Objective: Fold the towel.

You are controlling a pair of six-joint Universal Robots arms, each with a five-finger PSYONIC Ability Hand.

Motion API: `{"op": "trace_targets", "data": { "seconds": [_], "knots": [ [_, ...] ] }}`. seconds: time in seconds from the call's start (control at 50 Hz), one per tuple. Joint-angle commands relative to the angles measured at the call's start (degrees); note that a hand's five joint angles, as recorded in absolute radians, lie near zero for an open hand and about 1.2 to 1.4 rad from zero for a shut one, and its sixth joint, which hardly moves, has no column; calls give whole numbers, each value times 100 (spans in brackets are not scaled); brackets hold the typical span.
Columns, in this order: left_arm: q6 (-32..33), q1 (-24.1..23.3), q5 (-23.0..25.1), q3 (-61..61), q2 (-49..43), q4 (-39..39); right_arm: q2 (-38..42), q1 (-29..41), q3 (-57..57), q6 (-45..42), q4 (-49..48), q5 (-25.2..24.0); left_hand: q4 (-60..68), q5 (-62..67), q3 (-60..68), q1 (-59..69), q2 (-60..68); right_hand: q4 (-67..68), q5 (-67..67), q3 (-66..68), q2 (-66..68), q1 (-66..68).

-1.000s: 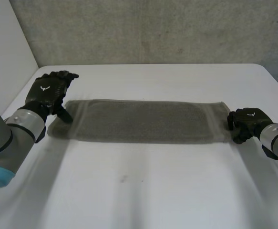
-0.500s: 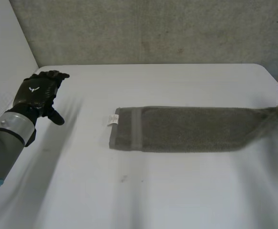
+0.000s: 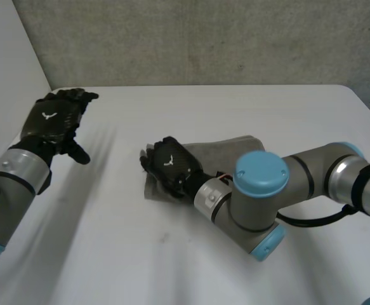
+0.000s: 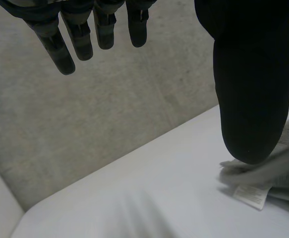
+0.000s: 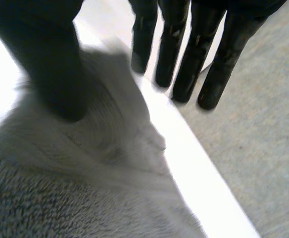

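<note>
The grey towel (image 3: 226,147) lies doubled over in the middle of the white table, its right end laid across onto its left end. My right hand (image 3: 171,164) moves just above that left end, the arm stretched across above the cloth. In the right wrist view the towel (image 5: 85,188) lies under the palm, with the thumb (image 5: 50,59) touching it and the fingers (image 5: 174,54) straight and apart from the cloth. My left hand (image 3: 50,121) hovers off to the towel's left, open and empty. Past its thumb (image 4: 253,89) I see the towel's corner with a white label (image 4: 248,191).
The white table (image 3: 172,267) stretches bare in front of the towel and around my left hand. A grey wall (image 3: 204,38) stands behind the table's far edge. My right arm's blue-capped wrist joint (image 3: 261,175) hangs over the towel's right part.
My right hand has swung from the right across to the left with the towel's right end, doubling the cloth over. My left hand has stayed raised and open, clear of the towel.
</note>
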Motion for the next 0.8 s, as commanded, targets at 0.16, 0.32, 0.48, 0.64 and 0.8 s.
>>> {"op": "trace_targets", "data": {
  "seconds": [0.16, 0.32, 0.48, 0.64, 0.8],
  "knots": [
    [38, -1407, -141, 1523, -1723, 53, -1484, -960, 1057, 1373, 598, 1296, 53, -175, 46, -22, 62, -3789, -3808, -3790, -3641, -2587],
    [82, -1874, -967, 2561, -2945, 35, -1864, -1953, 2182, 1966, 925, 1305, 53, -175, 46, -22, 62, -3789, -3808, -3790, -3641, -2587],
    [135, -1891, -1135, 2615, -3290, -9, -1671, -2535, 2518, 1552, 854, 1243, 48, -179, 41, -26, 57, 1047, 1028, 1046, 1195, 2249],
    [135, -1848, -1162, 1790, -2492, 9, -1477, -2439, 1668, 1209, 775, 1270, 48, -179, 41, -26, 57, 3211, 3192, 3210, 3359, 4413],
    [100, -1454, -1171, 991, -1542, 9, -1259, -921, 639, 1517, 836, 1130, 48, -179, 41, -26, 57, 3211, 3192, 3210, 3359, 4413]
  ]
}}
